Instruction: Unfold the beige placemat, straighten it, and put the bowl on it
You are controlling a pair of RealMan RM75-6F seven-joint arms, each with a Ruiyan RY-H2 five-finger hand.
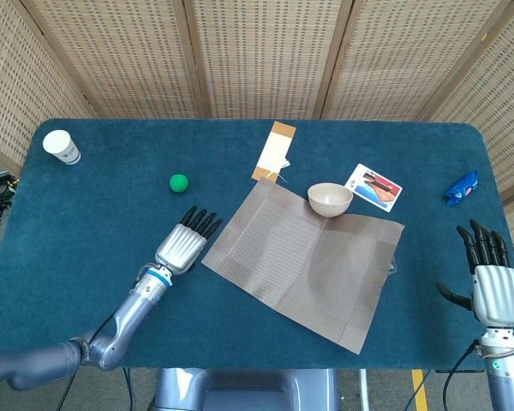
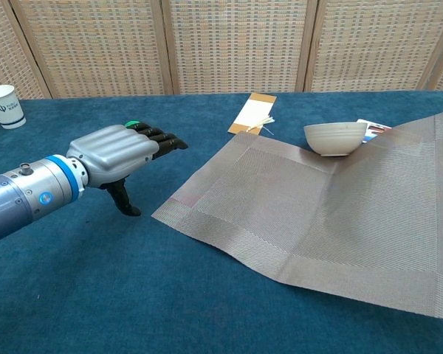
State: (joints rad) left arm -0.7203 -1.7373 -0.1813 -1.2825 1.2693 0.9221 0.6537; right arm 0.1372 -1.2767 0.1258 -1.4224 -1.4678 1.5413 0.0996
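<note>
The beige placemat (image 1: 304,261) (image 2: 332,214) lies unfolded and skewed on the blue table, one corner pointing to the front. A beige bowl (image 1: 330,199) (image 2: 335,138) stands upright at the mat's far edge, touching it. My left hand (image 1: 183,247) (image 2: 118,153) hovers palm down with its fingers straight and apart, just left of the mat's left corner, holding nothing. My right hand (image 1: 491,287) is open at the table's right front edge, well away from the mat.
A green ball (image 1: 179,182) lies behind my left hand. A paper cup (image 1: 62,146) (image 2: 4,106) stands at the far left corner. A tan card (image 1: 275,151) (image 2: 255,113), a picture card (image 1: 373,187) and a blue packet (image 1: 462,188) lie along the back and right.
</note>
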